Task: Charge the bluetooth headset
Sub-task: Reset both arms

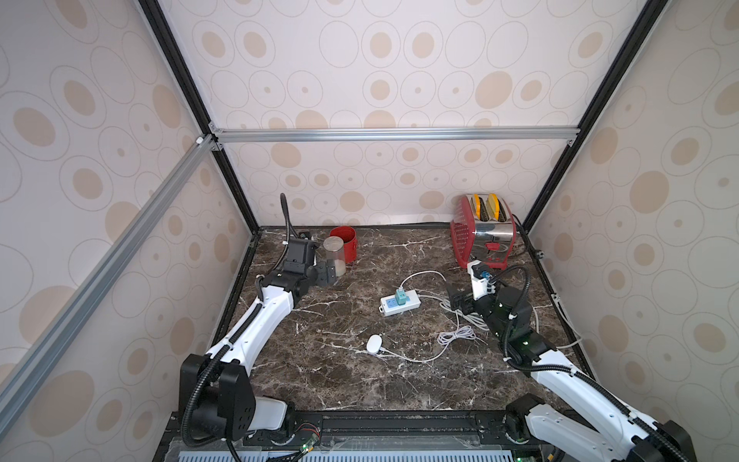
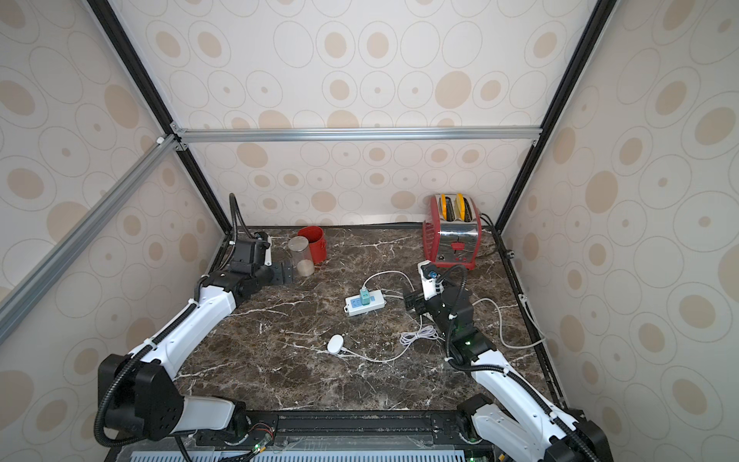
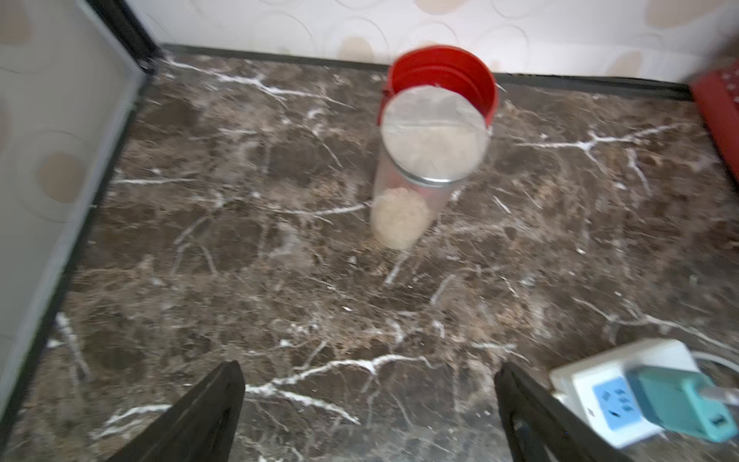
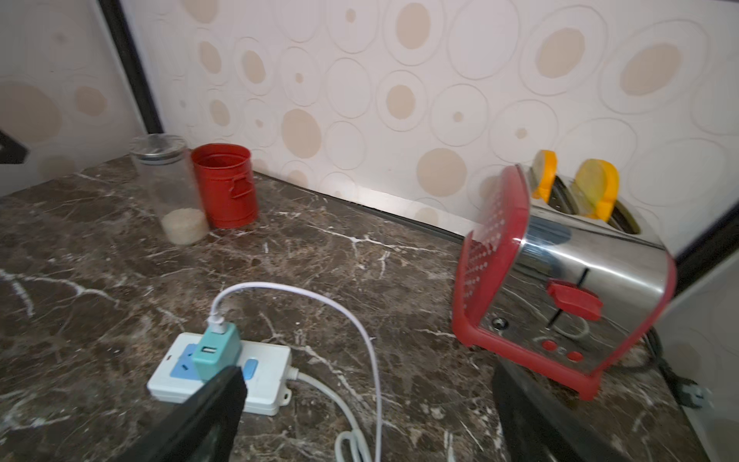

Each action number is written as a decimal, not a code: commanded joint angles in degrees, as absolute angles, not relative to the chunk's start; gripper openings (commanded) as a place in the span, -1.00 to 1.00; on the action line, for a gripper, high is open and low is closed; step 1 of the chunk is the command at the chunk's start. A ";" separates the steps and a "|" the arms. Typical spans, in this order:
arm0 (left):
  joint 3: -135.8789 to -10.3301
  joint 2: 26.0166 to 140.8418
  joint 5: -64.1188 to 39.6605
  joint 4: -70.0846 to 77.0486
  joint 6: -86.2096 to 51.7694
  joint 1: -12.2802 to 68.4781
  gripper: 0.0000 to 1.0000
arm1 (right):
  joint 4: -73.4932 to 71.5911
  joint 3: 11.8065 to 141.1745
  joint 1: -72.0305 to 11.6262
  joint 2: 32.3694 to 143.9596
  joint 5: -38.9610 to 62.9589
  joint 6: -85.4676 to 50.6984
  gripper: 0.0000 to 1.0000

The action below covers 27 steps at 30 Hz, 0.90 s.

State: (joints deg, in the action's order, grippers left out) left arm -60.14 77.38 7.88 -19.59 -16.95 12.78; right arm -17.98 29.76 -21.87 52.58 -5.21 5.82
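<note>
The bluetooth headset (image 1: 374,343) (image 2: 335,344), a small white oval case, lies on the marble near the middle front. A thin white cable (image 1: 424,276) (image 4: 360,320) runs from it to a teal charger (image 1: 401,297) (image 2: 364,295) (image 3: 676,404) (image 4: 216,352) plugged into the white power strip (image 1: 412,303) (image 2: 378,298) (image 3: 592,372) (image 4: 264,384). My left gripper (image 1: 330,272) (image 2: 286,273) (image 3: 368,368) hovers open at the back left, holding nothing. Just right of the strip, my right gripper (image 1: 456,298) (image 2: 412,302) (image 4: 366,372) is open and holds nothing.
A clear jar (image 1: 335,256) (image 3: 420,168) and a red can (image 1: 344,242) (image 4: 226,184) stand at the back left beside the left gripper. A red and steel toaster (image 1: 484,234) (image 4: 560,288) sits at the back right. Coiled grey cord (image 1: 456,334) lies by the right arm.
</note>
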 commanded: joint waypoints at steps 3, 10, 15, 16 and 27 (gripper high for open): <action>-51.94 75.08 21.74 -5.37 -11.36 12.74 0.98 | -17.59 27.91 -18.11 52.45 -12.78 2.72 0.98; -36.84 74.77 27.72 19.17 -1.07 12.69 0.98 | -19.71 26.18 -8.53 57.57 -19.76 -2.35 0.98; -31.44 78.33 30.25 27.15 0.96 11.68 0.98 | -29.79 22.85 -4.92 66.99 -19.56 -2.88 0.98; -29.83 78.56 30.04 29.35 1.01 11.36 0.98 | -30.49 23.00 -4.63 69.39 -19.31 -2.95 0.98; -23.85 88.85 13.56 49.96 -3.65 -0.74 0.98 | -48.37 21.78 -4.29 86.94 -13.76 -1.31 1.00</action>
State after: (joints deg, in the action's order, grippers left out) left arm -23.62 86.41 19.25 42.61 -1.19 2.48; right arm -46.44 20.05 -4.43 88.84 -15.40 -1.15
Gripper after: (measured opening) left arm 0.991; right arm 0.997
